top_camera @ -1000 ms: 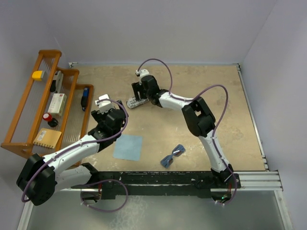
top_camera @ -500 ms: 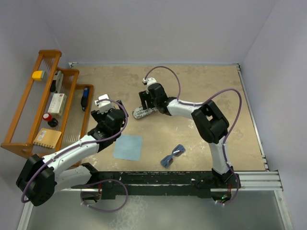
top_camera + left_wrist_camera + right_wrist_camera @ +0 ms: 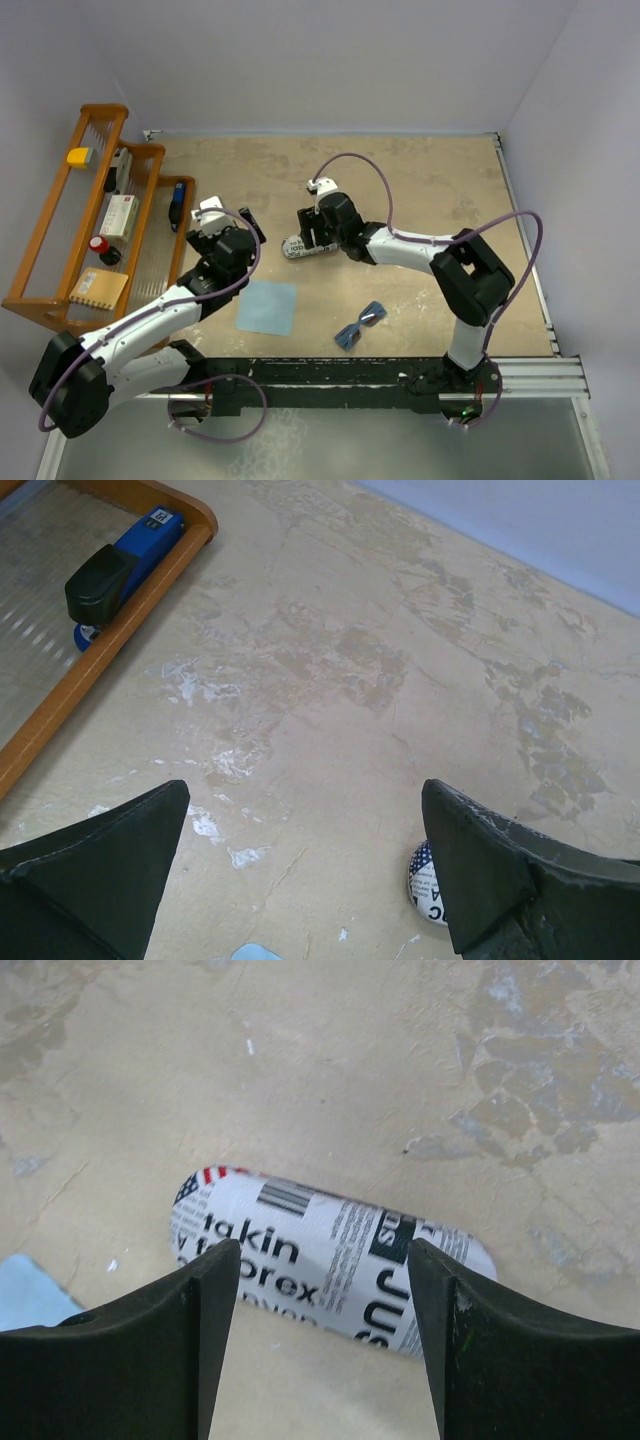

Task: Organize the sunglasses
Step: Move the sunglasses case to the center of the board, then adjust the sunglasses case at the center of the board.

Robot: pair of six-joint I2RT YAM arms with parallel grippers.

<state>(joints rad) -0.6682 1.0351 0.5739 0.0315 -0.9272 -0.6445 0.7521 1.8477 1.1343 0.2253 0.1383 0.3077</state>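
glasses case [image 3: 296, 247] half hidden under my right pincer [image 3: 322, 1250], jaws apart, can't tell if touching, left pincer [image 3: 305, 788] gaping near the case, sunglasses [image 3: 360, 325] on the table [image 3: 430, 180] well apart from case and pincers

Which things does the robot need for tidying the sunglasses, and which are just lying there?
For the job: sunglasses; newspaper-print glasses case; probably the blue cloth.
Just lying about: wooden rack; blue stapler inside it.
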